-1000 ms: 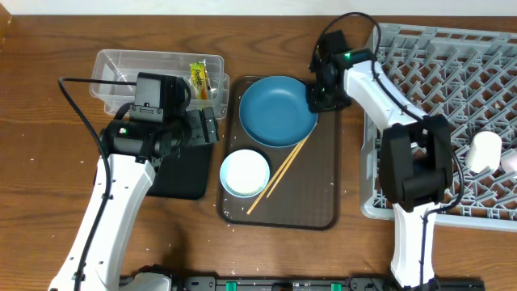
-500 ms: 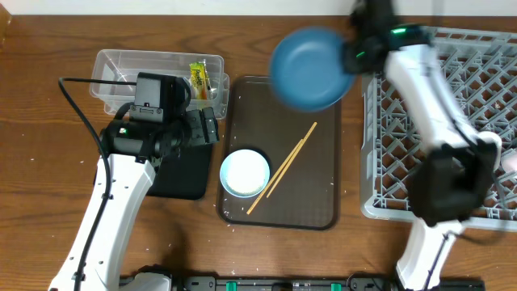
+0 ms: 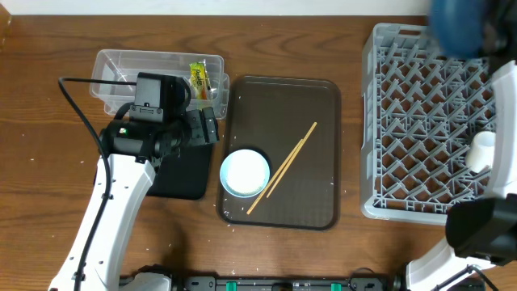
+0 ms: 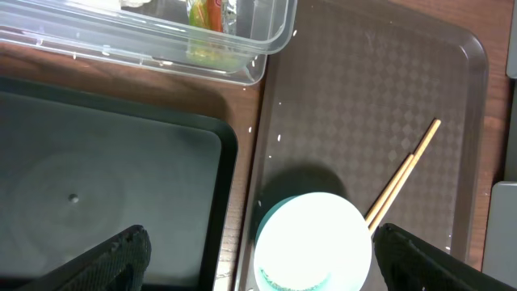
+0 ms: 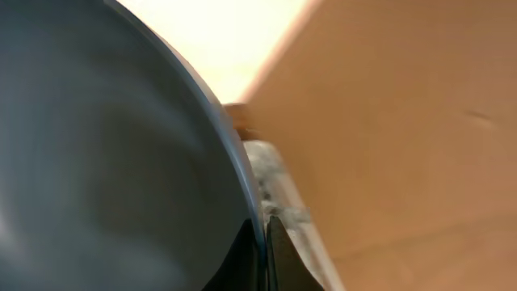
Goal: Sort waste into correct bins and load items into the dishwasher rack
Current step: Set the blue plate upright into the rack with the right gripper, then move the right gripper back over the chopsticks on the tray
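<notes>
My right gripper [image 5: 264,242] is shut on the rim of the dark blue bowl [image 5: 105,162], which shows blurred at the top right of the overhead view [image 3: 464,28], above the far edge of the grey dishwasher rack [image 3: 420,121]. My left gripper [image 4: 258,259] is open and empty above and to the left of the pale blue-white bowl [image 4: 313,241], which sits on the brown tray [image 3: 283,105] beside two wooden chopsticks [image 3: 283,166]. The snack wrapper [image 3: 199,79] lies in the clear tub [image 3: 121,69]. The black tray [image 4: 97,178] lies under my left arm. A white cup [image 3: 483,149] rests in the rack.
A few loose rice grains [image 4: 279,136] lie along the brown tray's left edge. The rack fills the right side of the table. The clear tub and black tray sit close against the brown tray's left side.
My right gripper has lifted the dark blue bowl off the brown tray and carried it right and back, over the rack. The left arm has not moved.
</notes>
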`<state>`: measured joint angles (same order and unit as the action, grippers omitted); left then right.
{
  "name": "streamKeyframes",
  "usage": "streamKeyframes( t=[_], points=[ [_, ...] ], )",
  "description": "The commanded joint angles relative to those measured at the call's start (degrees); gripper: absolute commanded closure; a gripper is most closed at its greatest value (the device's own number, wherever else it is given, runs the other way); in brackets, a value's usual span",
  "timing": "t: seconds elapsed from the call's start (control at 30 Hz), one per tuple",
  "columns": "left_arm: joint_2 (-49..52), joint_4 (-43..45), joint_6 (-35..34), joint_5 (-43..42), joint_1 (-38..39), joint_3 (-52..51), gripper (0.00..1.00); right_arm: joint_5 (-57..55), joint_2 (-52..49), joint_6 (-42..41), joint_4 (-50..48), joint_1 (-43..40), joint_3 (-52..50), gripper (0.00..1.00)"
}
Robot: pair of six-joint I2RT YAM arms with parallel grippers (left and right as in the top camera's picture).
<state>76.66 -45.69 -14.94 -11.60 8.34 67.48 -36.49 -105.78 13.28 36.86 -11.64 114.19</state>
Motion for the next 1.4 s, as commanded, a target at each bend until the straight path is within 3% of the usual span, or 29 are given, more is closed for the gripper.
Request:
streamKeyframes(
  t=[0.0, 0.33, 0.77, 1.37],
  points=[
    [0.2, -0.1, 0.8, 0.7, -0.2, 0.3, 0.09, -9.2, -0.4, 3.6, -2.9, -3.7, 0.0, 0.99],
    [0.2, -0.1, 0.8, 0.7, -0.2, 0.3, 0.09, -14.6, -5.0, 15.5, -16.1, -12.2, 0.0, 0.99],
    [0.2, 1.0, 0.7, 0.7, -0.2, 0.3, 0.09, -23.9, -16.8, 22.6, -25.3, -15.5, 0.0, 0.99],
    [0.2, 1.0, -0.2, 0.7, -0.2, 0.3, 0.09, -21.3, -21.9, 12.2, -17.0, -11.8, -0.7, 0.99]
  ],
)
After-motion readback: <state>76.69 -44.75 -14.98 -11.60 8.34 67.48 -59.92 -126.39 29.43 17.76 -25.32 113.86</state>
